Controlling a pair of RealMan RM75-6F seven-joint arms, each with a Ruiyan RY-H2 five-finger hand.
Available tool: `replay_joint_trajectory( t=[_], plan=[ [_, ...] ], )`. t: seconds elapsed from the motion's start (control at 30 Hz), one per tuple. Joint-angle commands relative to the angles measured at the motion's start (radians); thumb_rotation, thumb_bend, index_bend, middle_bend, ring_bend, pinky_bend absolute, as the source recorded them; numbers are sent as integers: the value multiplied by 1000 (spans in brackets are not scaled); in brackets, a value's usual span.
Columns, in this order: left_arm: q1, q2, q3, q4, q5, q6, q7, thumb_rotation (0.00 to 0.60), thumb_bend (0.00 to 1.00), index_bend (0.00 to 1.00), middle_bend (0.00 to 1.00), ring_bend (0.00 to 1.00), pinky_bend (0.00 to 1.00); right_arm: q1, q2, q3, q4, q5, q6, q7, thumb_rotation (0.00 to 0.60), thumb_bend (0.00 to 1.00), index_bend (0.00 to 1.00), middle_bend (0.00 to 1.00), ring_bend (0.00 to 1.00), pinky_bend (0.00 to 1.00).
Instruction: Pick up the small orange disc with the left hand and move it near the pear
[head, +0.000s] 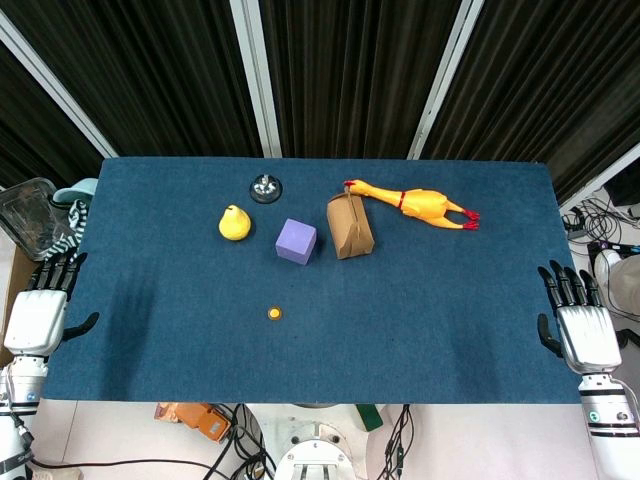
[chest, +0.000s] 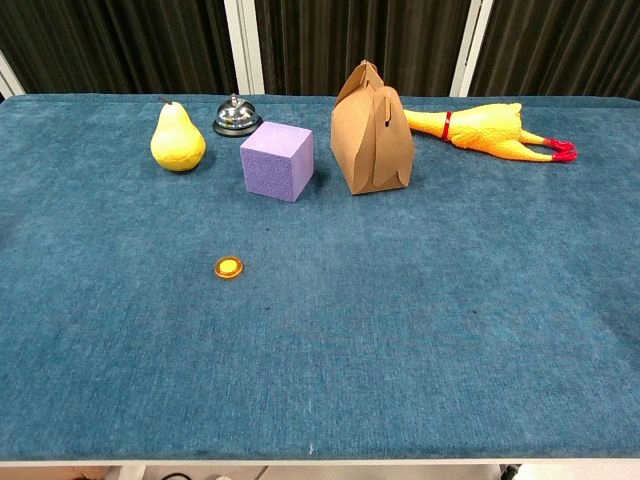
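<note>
No writing or brand mark can be read on anything here; the brown paper bag (chest: 372, 132) is plain on the faces that show. The small orange disc (chest: 228, 267) lies flat on the blue table (chest: 420, 330), alone in the open cloth toward the front, well apart from everything else. The pear (chest: 177, 139) stands upright further back and a little to the left of it, with a small silver call bell (chest: 237, 117) just beside the pear at the rear. A purple cube (chest: 277, 160) sits between the pear and the bag, and a yellow rubber chicken (chest: 487, 130) lies on its side behind the bag, its head hidden by it in the chest view. The left hand (head: 42, 305) rests off the table's left edge, fingers extended and slightly apart, holding nothing, far from the disc. The right hand (head: 578, 320) sits past the right edge, likewise spread and empty. Neither hand touches the cloth's contents.
</note>
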Motion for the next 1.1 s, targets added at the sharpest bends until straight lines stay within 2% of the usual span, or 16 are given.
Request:
replay_joint_trajectory(
  t=[0.03,0.53,0.7,0.8,0.9,1.1],
  plan=[
    [1,0,0,0,0,1,3,600,174,0,0,0,131,0,0,0,0,0,0,0,600,695,0,34,106,77],
    [-1,-1,5,-7,0,-3,13,600,177,0,0,0,131,0,1,-1,-1,-1,0,0,600,694,0,34,106,77],
    [-6,0,7,-22,5,-16,-29,600,177,0,0,0,131,0,0,0,-1,1,-2,4,600,694,0,34,105,77],
    [-24,-1,18,-54,31,-40,-64,600,177,0,0,0,131,2,0,0,-2,5,-8,9,600,694,0,34,106,77],
    [-67,-7,25,-82,67,-87,-34,600,177,0,0,0,131,2,0,0,-3,4,-7,7,600,694,0,34,106,77],
    [-158,-61,-1,-138,63,-188,22,600,186,5,0,0,131,0,2,0,-3,6,-6,10,600,694,0,34,106,78]
  ],
)
